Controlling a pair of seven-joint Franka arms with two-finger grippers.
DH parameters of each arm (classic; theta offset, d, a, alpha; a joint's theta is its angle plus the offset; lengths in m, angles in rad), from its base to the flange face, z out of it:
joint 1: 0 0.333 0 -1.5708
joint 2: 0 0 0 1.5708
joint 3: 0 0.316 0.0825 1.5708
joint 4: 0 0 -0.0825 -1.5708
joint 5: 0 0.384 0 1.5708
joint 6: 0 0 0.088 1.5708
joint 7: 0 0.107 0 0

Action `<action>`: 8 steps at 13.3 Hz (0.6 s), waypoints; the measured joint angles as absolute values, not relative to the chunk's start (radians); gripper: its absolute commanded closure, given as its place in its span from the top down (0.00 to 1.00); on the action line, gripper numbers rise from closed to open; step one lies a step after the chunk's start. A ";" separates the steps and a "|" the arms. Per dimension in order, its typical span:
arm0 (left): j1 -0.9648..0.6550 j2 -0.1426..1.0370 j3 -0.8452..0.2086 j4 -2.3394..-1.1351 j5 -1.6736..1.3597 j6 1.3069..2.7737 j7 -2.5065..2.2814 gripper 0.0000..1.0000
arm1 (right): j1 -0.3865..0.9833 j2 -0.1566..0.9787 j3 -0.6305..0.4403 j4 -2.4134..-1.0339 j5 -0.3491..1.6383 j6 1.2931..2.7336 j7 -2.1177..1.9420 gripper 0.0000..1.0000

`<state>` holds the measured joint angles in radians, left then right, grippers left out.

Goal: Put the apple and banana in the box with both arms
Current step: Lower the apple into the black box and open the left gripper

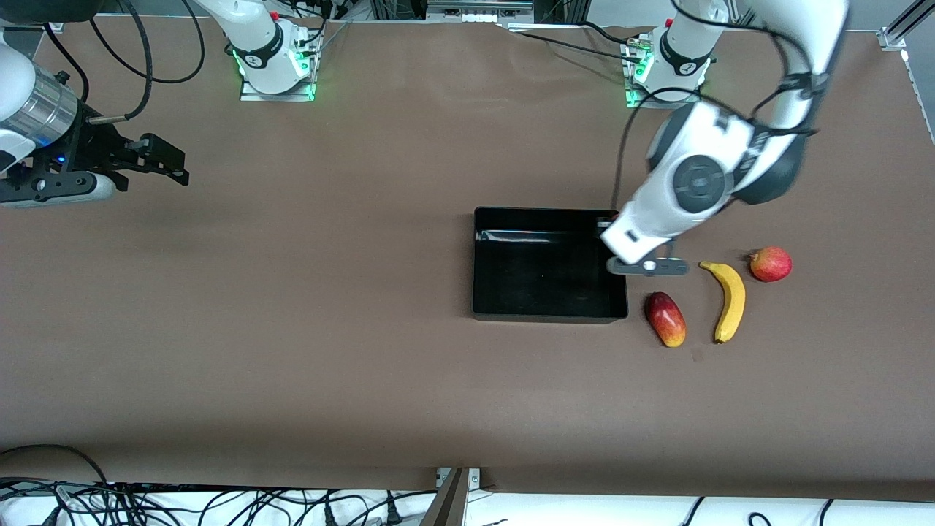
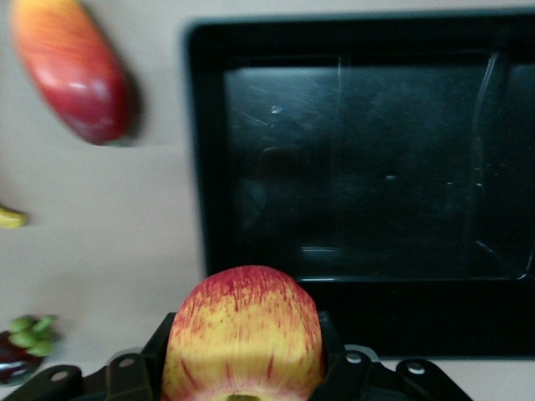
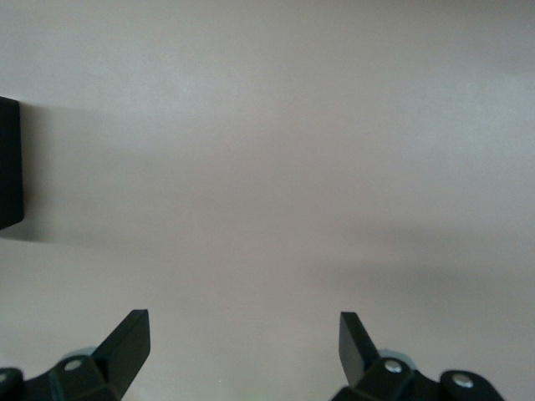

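Note:
My left gripper (image 2: 244,372) is shut on the apple (image 2: 242,326), red with yellow patches, and holds it in the air just outside the black box (image 2: 201,167), at its wall toward the left arm's end. In the front view the left hand (image 1: 646,264) hangs over that edge of the box (image 1: 548,318) and hides the apple. The yellow banana (image 1: 730,299) lies on the table beside the box, toward the left arm's end; only its tip (image 2: 8,217) shows in the left wrist view. My right gripper (image 1: 169,165) is open and empty (image 3: 242,334) over the right arm's end of the table.
An elongated red-yellow fruit (image 1: 665,318) (image 2: 75,75) lies between the box and the banana. A smooth red fruit with a pointed tip (image 1: 771,264) lies beside the banana's farther end. A small dark red thing with green leaves (image 2: 25,338) shows in the left wrist view.

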<state>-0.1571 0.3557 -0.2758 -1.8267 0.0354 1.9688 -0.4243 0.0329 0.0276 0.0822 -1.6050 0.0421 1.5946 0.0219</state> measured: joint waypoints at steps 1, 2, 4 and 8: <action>-0.169 0.390 -0.276 -1.825 0.035 1.994 -0.432 0.24 | 0.033 0.027 0.088 -1.605 0.038 1.595 0.022 1.00; -0.172 0.422 -0.276 -1.825 0.035 2.018 -0.432 0.24 | 0.033 0.027 0.091 -1.605 0.034 1.596 0.023 1.00; -0.184 0.484 -0.276 -1.833 0.035 2.087 -0.434 0.24 | 0.032 0.027 0.093 -1.605 0.023 1.599 0.023 1.00; -0.197 0.552 -0.275 -1.905 0.035 2.263 -0.460 0.37 | 0.028 0.029 0.093 -1.584 0.012 1.608 0.023 1.00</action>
<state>-0.1973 0.5525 -0.2755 -1.9048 0.0354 2.2626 -0.4599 0.0281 0.0285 0.0928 -1.5844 0.0117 1.6076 0.0227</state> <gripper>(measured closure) 0.322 0.000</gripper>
